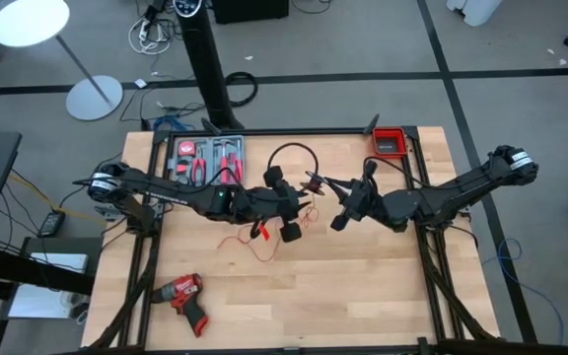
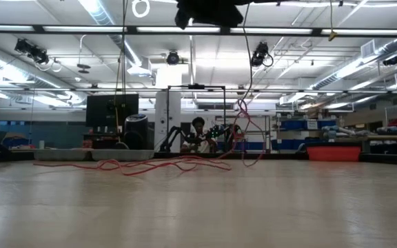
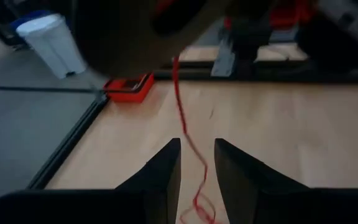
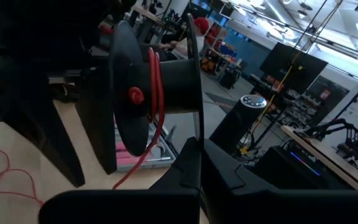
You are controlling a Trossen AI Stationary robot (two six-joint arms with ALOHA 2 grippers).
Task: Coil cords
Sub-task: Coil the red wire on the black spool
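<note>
A thin red wire (image 1: 254, 240) lies in loose loops on the table's middle and rises to a black spool (image 4: 166, 87), which carries a few turns of it (image 4: 156, 74). My right gripper (image 4: 194, 155) is shut on the spool, above the table's middle (image 1: 321, 187). Just left of it, my left gripper (image 1: 302, 209) is open. The wire (image 3: 180, 106) runs down through the gap between its fingers (image 3: 196, 168); whether it touches them I cannot tell. The black cable (image 1: 294, 148) arches in a loop from my left gripper. My right gripper pinches the thin rim of one spool flange (image 4: 197, 134) between its two shut fingers, coming about level from the table's right. The spool is lifted clear of the table with its axis lying level. Red wire hangs slack from it to the table (image 2: 243, 131).
A tray of red-handled hand tools (image 1: 205, 158) sits at the far left, and a red bin (image 1: 390, 141) at the far right corner. A red drill (image 1: 183, 293) lies near the front left. Bare wood (image 1: 363, 296) spreads over the front right.
</note>
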